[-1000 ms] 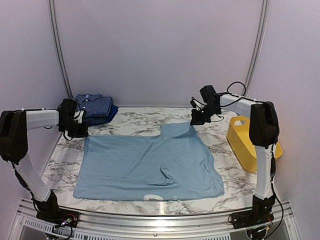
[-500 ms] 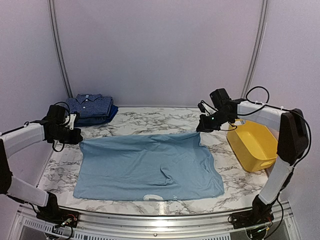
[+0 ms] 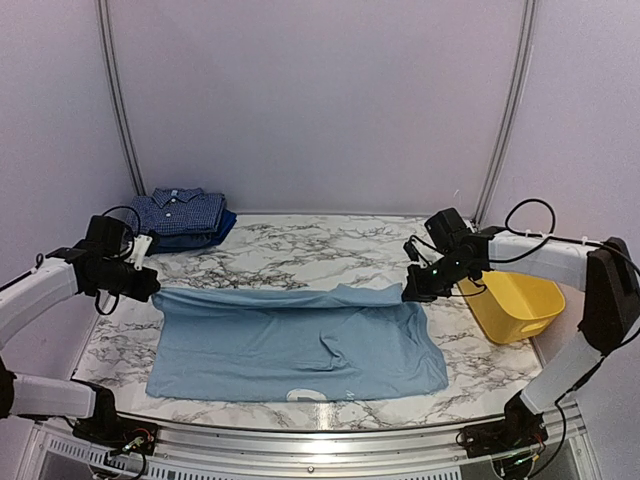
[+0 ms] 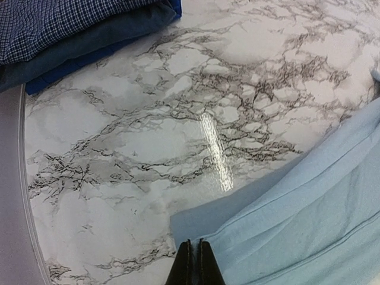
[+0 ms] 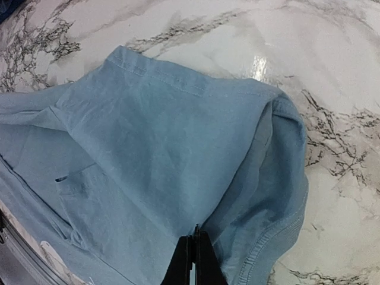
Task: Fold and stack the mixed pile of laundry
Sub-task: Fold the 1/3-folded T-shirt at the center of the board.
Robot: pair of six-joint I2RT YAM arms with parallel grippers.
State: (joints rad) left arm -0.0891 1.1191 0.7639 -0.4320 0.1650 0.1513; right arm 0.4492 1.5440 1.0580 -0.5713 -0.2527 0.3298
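Marble table (image 3: 300,245). Light-blue T-shirt (image 3: 290,345): spread across centre, far edge held up at both corners. Yellow tub (image 3: 515,300): right side. Check shirt (image 3: 185,210): folded atop dark-blue piece (image 3: 222,228), far-left corner. Left gripper (image 3: 150,290), right gripper (image 3: 408,293): each pinched tight on a far T-shirt corner.

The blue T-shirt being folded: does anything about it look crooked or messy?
Slightly. The T-shirt has a raised crease near its middle, and the corner pinched by the right claw is bunched up; the corner at the left claw lies flatter. Nothing looks torn or spilled.
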